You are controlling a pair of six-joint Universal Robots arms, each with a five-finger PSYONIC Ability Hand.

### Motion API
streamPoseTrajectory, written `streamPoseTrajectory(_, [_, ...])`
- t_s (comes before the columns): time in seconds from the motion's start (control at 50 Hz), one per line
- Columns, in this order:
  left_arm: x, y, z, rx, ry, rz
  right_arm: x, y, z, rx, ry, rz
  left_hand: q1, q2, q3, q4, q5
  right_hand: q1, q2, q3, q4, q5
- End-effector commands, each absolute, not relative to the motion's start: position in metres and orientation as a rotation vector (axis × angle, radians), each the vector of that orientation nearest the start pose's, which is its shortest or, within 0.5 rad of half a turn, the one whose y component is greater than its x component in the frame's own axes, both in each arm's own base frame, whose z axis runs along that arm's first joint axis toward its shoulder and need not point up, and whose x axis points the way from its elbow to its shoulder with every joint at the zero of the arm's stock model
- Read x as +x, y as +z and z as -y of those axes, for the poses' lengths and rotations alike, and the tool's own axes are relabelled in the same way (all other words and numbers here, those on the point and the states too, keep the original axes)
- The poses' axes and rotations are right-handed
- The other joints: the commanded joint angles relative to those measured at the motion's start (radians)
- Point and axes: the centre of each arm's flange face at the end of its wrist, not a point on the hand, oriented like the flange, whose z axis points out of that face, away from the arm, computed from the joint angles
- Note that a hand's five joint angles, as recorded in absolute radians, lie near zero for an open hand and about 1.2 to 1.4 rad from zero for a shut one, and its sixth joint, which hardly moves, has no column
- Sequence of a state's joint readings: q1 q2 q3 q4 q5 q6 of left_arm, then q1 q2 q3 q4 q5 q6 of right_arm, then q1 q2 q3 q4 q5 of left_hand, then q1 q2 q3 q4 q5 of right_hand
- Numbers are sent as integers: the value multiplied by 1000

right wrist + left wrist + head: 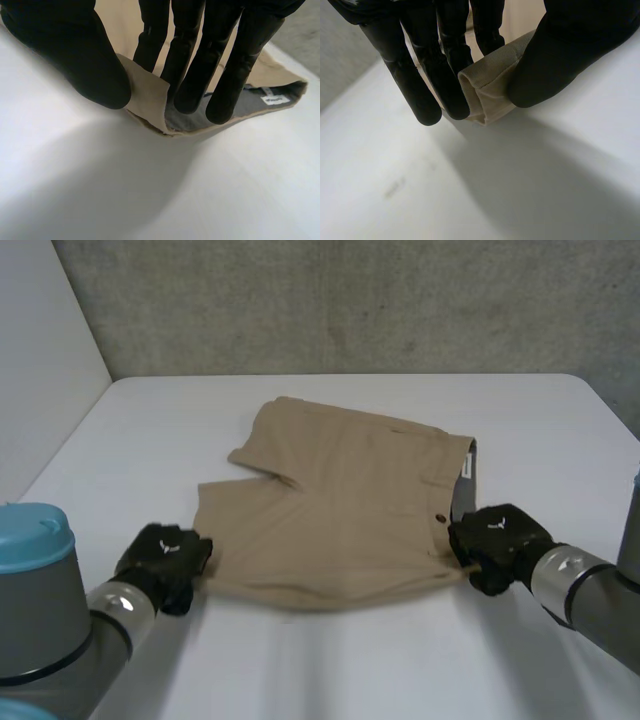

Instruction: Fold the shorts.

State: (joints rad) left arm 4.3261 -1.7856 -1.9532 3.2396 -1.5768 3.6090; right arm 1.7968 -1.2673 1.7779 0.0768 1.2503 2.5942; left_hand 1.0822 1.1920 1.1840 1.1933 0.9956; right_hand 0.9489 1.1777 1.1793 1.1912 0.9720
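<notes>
Tan shorts lie flat in the middle of the white table, waistband to the right, legs to the left. My left hand holds the near leg's hem corner, pinched between thumb and fingers. My right hand grips the near end of the waistband; its thumb presses the outer cloth while its fingers reach inside onto the grey lining.
A grey concrete wall runs behind the table. A white label sits on the inside of the waistband. Bare table lies in front of the shorts and on both sides.
</notes>
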Motion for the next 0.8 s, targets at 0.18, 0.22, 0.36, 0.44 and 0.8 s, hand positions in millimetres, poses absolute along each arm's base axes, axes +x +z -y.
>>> streamPoseTrajectory(0.18, [-194, 195, 123, 1317, -1214, -2520, 187, 178, 140, -1667, -829, -2390, 314, 204, 212, 203, 226, 447, 219, 217, 205, 250])
streamPoseTrajectory(0.22, [-194, 196, 120, 1374, -1185, -2506, 180, 179, 141, -1668, -819, -2406, 314, 204, 212, 203, 226, 447, 219, 217, 205, 250])
streamPoseTrajectory(0.36, [-209, 194, 162, 1355, -1328, -2423, 179, 190, 170, -1579, -1021, -2386, 314, 204, 212, 203, 226, 447, 219, 217, 205, 250])
streamPoseTrajectory(0.44, [-228, 194, 208, 1309, -1511, -2318, 184, 196, 198, -1403, -1203, -2387, 314, 204, 212, 203, 226, 447, 219, 217, 205, 250])
streamPoseTrajectory(0.8, [-345, 175, 355, 1117, -2265, -1694, 208, 186, 310, -1066, -1976, -2459, 314, 204, 212, 203, 226, 447, 219, 217, 205, 250])
